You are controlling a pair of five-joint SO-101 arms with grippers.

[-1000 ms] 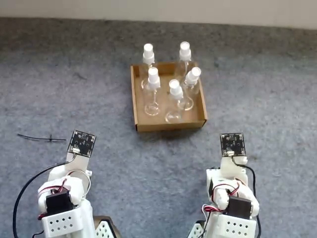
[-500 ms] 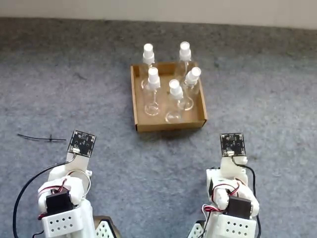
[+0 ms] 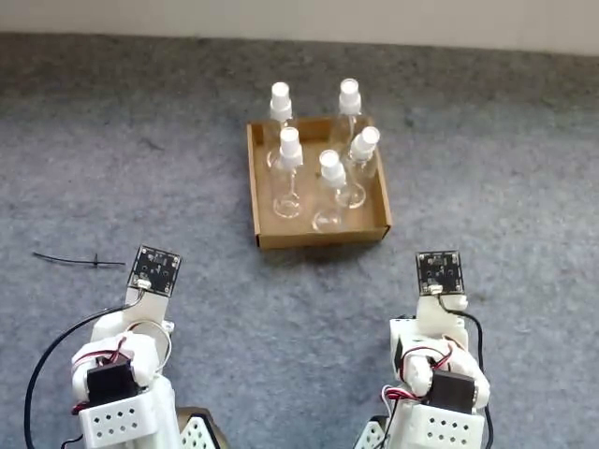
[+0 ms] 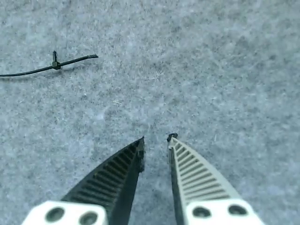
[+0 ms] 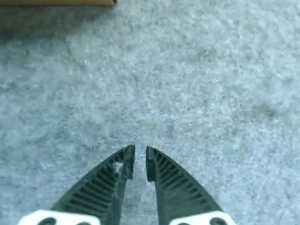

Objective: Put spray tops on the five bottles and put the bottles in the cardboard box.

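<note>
1. Near the counter's (image 3: 487,187) left edge lies a thin black cable tie (image 3: 80,259). The left wrist view shows it close up, on grey, felt-like fabric.
2. The left pincer (image 4: 156,139) hangs over bare fabric, its ribbed tips slightly apart, holding nothing.
3. Toward the far edge, mid-counter, sits the shallow square cardboard box (image 3: 318,238). Five clear bottles (image 3: 287,201) stand in it, long axes upright, white spray tops (image 3: 291,140) uppermost.
4. The right pincer (image 5: 139,149) has its tips almost together and empty. Its wrist view catches a strip of the box's edge.
</note>
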